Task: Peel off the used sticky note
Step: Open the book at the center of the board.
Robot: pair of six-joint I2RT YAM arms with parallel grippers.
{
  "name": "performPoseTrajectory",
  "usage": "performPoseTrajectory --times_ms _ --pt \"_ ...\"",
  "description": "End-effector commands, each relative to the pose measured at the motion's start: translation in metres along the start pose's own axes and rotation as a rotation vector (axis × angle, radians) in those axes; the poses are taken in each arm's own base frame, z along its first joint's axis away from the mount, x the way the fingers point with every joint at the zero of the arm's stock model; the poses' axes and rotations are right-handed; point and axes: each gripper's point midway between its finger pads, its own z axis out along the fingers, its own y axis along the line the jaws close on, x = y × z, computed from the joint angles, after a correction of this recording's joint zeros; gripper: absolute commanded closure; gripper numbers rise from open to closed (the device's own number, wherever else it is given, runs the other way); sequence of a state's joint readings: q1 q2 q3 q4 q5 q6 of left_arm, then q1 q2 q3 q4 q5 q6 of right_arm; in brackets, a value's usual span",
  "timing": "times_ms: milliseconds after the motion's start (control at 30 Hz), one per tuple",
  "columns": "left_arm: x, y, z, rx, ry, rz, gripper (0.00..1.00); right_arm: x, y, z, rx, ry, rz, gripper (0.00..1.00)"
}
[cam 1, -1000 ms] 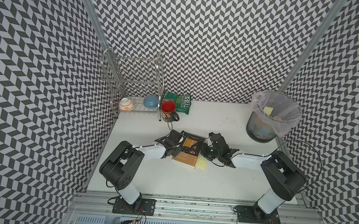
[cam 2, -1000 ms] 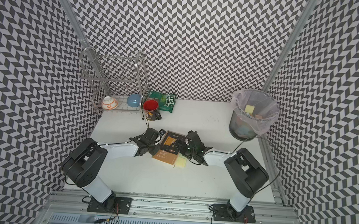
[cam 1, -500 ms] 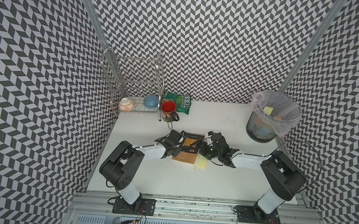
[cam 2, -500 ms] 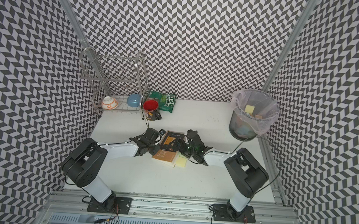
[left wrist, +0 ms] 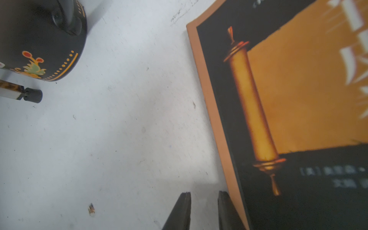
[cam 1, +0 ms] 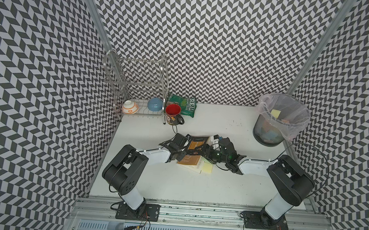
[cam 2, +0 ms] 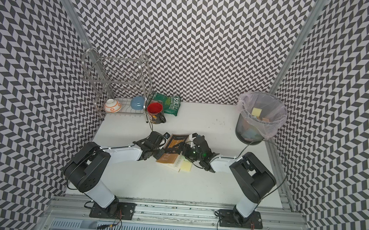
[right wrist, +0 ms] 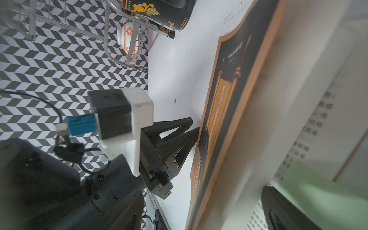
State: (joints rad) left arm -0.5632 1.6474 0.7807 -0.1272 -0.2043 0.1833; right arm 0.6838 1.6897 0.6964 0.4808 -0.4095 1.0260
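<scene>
Yellow sticky note, flat, roughly square

- The left arm reaches forward and inward, forearm low and nearly level.
- The left pincer has its tips a narrow gap apart, with nothing between them.
- The right arm mirrors it, reaching inward.
- The right pincer is spread wide, close to its partner.

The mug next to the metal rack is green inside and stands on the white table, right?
Not green: the mug is red inside, as both top views show. It does stand on the white table next to the metal rack.
</scene>
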Motion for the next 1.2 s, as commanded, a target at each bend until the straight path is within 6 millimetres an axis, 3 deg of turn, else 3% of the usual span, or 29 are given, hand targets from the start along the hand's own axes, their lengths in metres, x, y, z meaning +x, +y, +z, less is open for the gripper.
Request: performPoseTrajectory --times_ms 0,200,667,1033,1167 --pt "0.035 -0.020 0.009 0.070 0.119 0.034 0.72 -0.005 0.033 -0.006 -0.150 -0.023 -0.047 0.06" --pt "0.034 -0.020 0.008 0.070 0.117 0.034 0.72 -0.005 0.059 -0.018 -0.278 -0.046 -0.097 0.07" --pt "0.035 -0.019 0.009 0.067 0.122 0.034 0.72 -0.008 0.072 -0.029 -0.399 -0.092 -0.108 0.07" --pt "0.035 -0.019 0.008 0.067 0.121 0.034 0.72 -0.010 0.055 -0.019 -0.360 -0.103 -0.098 0.07" --pt "0.035 -0.019 0.008 0.067 0.119 0.035 0.72 -0.014 0.031 -0.024 -0.218 -0.150 -0.072 0.08"
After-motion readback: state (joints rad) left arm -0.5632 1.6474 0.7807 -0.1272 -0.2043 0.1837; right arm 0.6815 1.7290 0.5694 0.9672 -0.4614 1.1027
